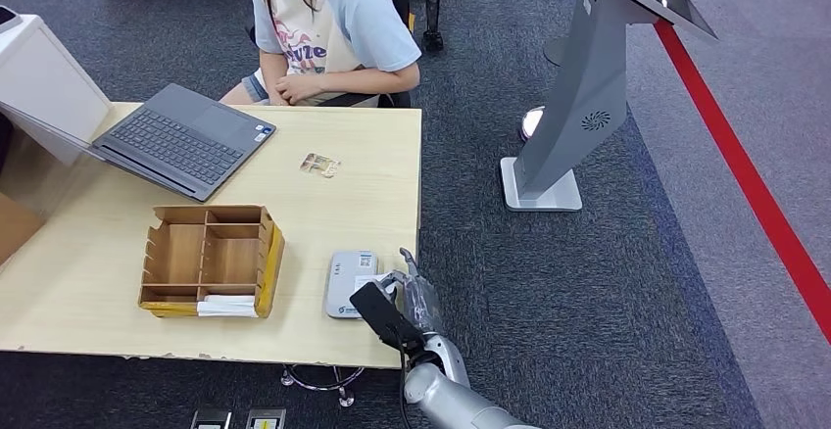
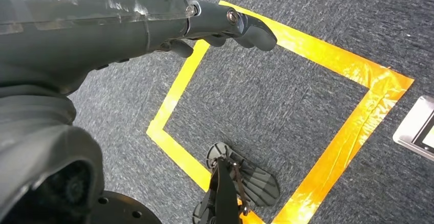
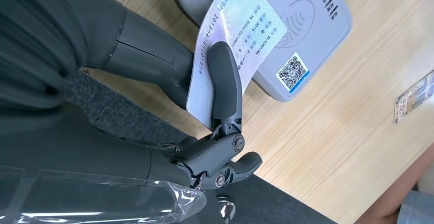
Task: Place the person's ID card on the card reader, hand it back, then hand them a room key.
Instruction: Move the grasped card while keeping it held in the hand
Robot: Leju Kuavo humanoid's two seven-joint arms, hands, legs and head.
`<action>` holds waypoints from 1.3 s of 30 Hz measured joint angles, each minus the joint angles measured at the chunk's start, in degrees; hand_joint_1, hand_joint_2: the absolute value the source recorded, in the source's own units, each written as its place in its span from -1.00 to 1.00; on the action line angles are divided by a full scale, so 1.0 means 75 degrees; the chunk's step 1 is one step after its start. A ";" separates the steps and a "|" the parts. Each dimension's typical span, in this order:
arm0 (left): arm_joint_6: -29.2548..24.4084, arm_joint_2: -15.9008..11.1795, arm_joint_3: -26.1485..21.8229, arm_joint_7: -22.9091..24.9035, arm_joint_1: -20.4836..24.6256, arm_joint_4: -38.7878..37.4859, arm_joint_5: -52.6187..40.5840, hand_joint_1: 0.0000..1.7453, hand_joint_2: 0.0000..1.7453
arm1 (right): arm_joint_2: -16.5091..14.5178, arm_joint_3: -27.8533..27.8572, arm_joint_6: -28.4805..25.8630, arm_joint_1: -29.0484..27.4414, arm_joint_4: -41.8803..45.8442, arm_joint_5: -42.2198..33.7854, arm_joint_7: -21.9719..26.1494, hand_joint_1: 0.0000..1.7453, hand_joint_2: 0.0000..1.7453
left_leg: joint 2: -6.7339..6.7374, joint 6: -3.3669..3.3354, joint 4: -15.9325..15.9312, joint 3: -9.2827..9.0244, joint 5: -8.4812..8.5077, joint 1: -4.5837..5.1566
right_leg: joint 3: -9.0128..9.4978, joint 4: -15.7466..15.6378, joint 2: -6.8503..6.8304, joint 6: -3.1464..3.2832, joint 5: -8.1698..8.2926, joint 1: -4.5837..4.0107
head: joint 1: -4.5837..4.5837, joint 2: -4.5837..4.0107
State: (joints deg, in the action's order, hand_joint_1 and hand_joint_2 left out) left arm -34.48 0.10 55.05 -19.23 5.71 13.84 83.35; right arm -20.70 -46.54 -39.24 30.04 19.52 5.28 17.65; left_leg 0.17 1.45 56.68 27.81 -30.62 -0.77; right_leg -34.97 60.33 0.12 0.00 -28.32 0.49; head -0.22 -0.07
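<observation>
Right wrist view: right hand [image 3: 204,132] pinches ID card [image 3: 240,35] at frame centre, its long axis running toward upper right over the card reader [image 3: 312,40]. Left hand [image 2: 225,24] holds nothing, fingers nearly straight.

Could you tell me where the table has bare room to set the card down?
Bare wood lies between the small patterned card and the grey card reader. It is crowded near the brown cardboard organiser and grey laptop.
</observation>
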 joint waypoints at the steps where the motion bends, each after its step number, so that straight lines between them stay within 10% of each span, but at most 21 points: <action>1: 0.0000 0.0005 -0.0003 0.0000 0.0000 0.0000 0.0004 -1.00 -1.00 | -0.0003 -0.0024 -0.0008 0.0003 -0.0005 -0.0057 -0.0023 1.00 1.00 | 0.0000 0.0000 0.0000 0.0000 0.0000 0.0000 | 0.0000 0.0000 0.0000 0.0000 0.0000 0.0000 | 0.0001 0.0000; 22: -0.0051 0.0042 -0.0012 -0.0066 0.0000 0.0000 0.0063 -1.00 -1.00 | -0.0008 0.0613 -0.0054 -0.0158 0.0007 0.1795 0.0424 1.00 1.00 | 0.0001 0.0000 0.0000 -0.0001 0.0000 0.0000 | 0.0002 0.0000 0.0000 0.0000 0.0000 0.0000 | 0.0001 0.0000; 39: 0.0573 -0.0004 -0.0020 -0.0230 -0.0001 -0.0006 -0.0047 -1.00 -1.00 | 0.0005 0.0295 -0.0051 0.0059 0.1528 0.0993 0.1582 1.00 1.00 | 0.0000 0.0001 0.0000 0.0000 0.0001 -0.0001 | 0.0001 0.0001 0.0000 -0.0001 0.0002 -0.0001 | 0.0001 0.0000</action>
State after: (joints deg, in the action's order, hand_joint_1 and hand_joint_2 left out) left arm -30.18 0.08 54.90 -20.96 5.70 13.79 83.00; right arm -20.67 -44.33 -39.63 30.48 30.98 12.73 29.52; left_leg 0.17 1.46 56.68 27.81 -30.61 -0.78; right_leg -34.96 60.34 0.13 -0.01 -28.31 0.48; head -0.21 -0.07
